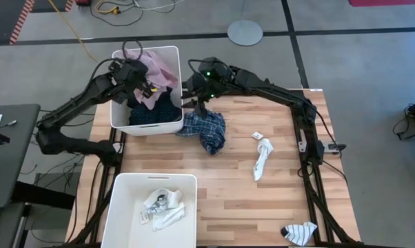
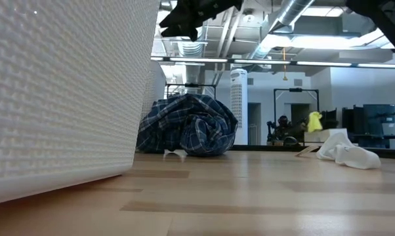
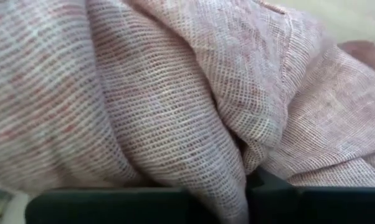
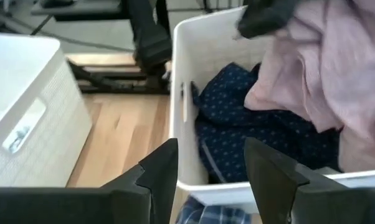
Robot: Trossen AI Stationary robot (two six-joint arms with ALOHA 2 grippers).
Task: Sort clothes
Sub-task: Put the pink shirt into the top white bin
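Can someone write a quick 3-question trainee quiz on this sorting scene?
1. True or false: the plaid shirt lies inside the far bin.
2. Which gripper holds the pink shirt? A) left gripper B) right gripper
3. Fill in: the right gripper's fingers are ____, holding nothing.

Key:
1. False; it lies on the table beside that bin.
2. A
3. open
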